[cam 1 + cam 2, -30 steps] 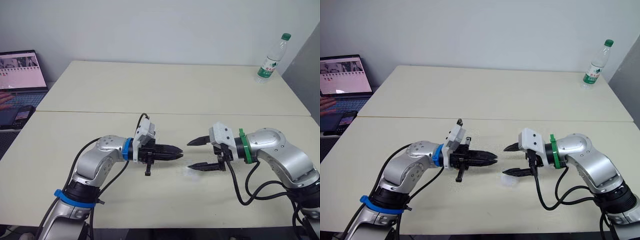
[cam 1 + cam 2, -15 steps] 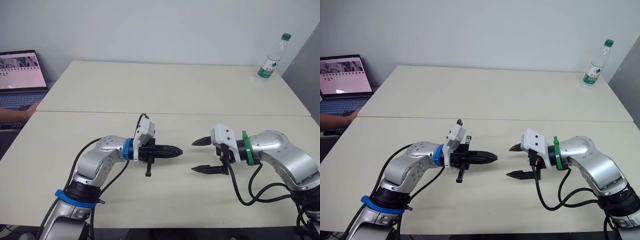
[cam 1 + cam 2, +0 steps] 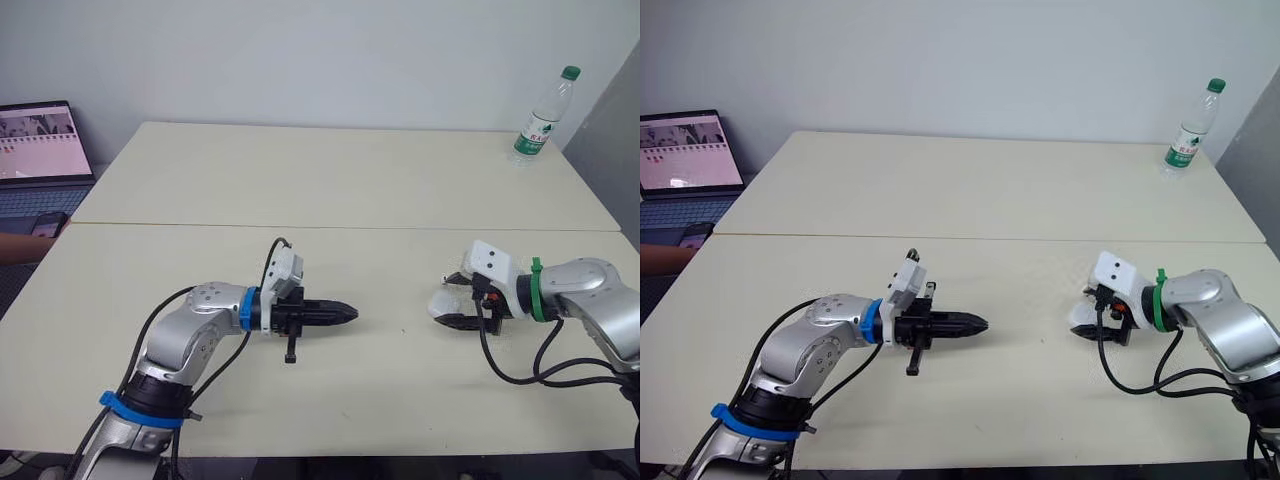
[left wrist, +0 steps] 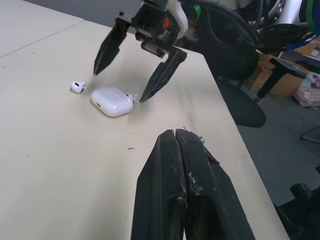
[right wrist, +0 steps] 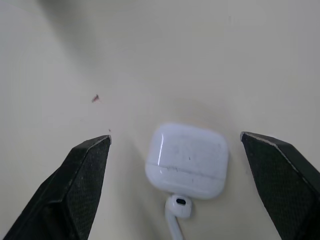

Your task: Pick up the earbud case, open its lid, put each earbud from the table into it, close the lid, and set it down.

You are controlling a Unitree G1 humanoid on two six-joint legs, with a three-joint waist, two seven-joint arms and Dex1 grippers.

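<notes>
While the case [image 5: 187, 160] lies shut and flat on the bench [image 3: 300, 180], the step in hand is judged to be the first one, the picking up. Nothing of the task is done yet: the lid is closed and both earbuds are outside.

The case is found on the right part of the bench, well back from the front edge. The right gripper [image 5: 175, 136] is held wide, with one finger on each side of the case, and neither finger is seen to touch it. The near earbud [image 5: 178, 204] lies against one edge of the case; whether it touches the case or is only just beside it cannot be told. The far earbud [image 4: 77, 87] lies a little apart from the case, near one finger of the right gripper.

The left gripper [image 3: 348, 313] is closed tight with nothing held in it. It is kept low over the middle of the bench, pointed toward the case and well apart from it.

For the next move, the right gripper probably needs to be lowered around the case and closed on its two sides. Care is called for with the near earbud, because it could be pushed away or caught together with the case. The grip is best placed so that the lid is left free, since it must be opened afterwards, probably by the left gripper.
</notes>
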